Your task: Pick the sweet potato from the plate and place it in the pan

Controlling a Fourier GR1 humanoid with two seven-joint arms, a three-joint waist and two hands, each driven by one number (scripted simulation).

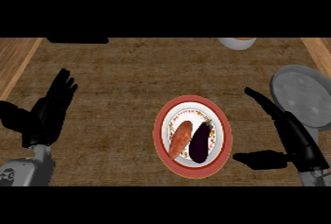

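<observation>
The plate, white with a red rim, sits on the brown counter. The sweet potato lies on the plate's left half, orange-brown and long, its far end leaning a little to the right. Just right of it on the same plate is a dark purple eggplant; the two lie side by side and seem to touch along their length, though that is hard to tell for sure.

Right of the plate, and apart from it, is the right hand. It is released: the fingers are stretched straight toward the far left and the thumb is spread out toward the plate's lower right rim. It holds nothing and touches neither the plate nor the food.

The pan, round and grey, lies to the plate's upper right, beyond the right hand; the hand's back crosses its near edge in the head view.

The left hand rests well left of the plate, fingers up and relaxed, holding nothing.

Far beyond the plate, a pale bowl shows only in part.
</observation>
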